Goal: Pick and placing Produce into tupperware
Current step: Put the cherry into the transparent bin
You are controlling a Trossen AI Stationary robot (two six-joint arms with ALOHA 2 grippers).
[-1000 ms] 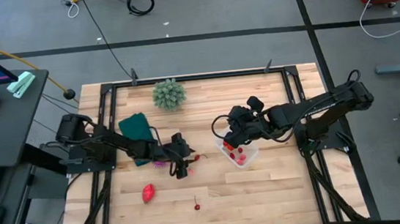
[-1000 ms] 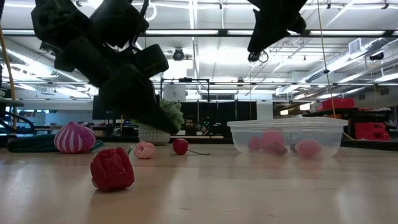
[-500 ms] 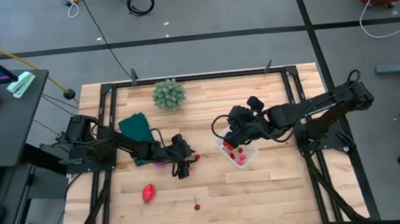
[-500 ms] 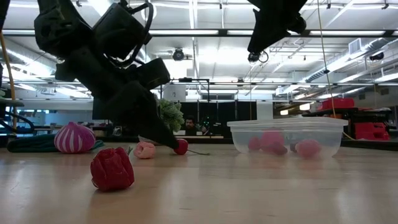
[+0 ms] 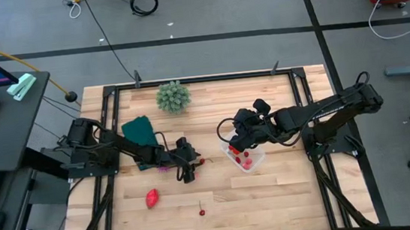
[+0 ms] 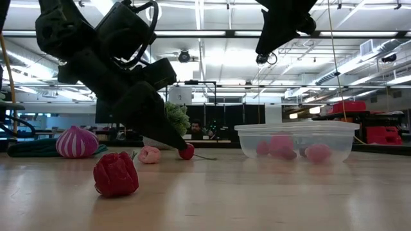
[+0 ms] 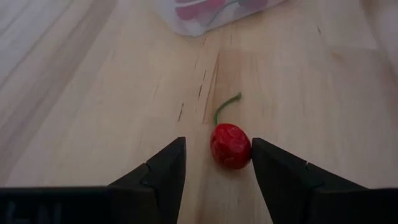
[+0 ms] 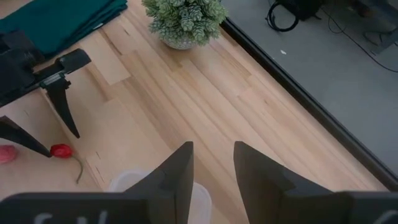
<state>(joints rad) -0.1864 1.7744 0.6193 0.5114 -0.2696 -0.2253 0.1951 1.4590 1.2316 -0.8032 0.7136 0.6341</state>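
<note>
Wooden table [image 5: 273, 191], both arms working mid-table. Dark green cloth [image 5: 140, 130] lies left of centre, spiky green plant [image 5: 172, 96] near the far edge; neither is part of the job.

Clear tupperware [image 6: 297, 138] sits right of centre, already holding a few pink and red pieces. Right gripper [image 5: 238, 133] hangs high over its far-left corner, fingers parted with nothing between them, waiting.

Left gripper [image 7: 214, 167] is down at the table, between the cloth and the tub. Its fingers stand apart, straddling a small red cherry [image 7: 230, 145]; the cherry sits close to one finger, a gap shows on the other side. Not clamped yet.

Other produce loose on the wood: purple-pink striped ball [image 6: 77, 142] by the cloth, red strawberry [image 5: 152, 198] toward the front, pale pink berry [image 6: 149, 154], a tiny red berry [image 5: 202, 212] near the front edge.

Cherry handling, my guess: very light, round, probably soft or foamy, so it will roll or squirt out under an off-centre pinch. The thin green stem [image 7: 225, 107] is too flimsy to grab. Best to take the round body across its middle, centred between the fingers, closing gently.
</note>
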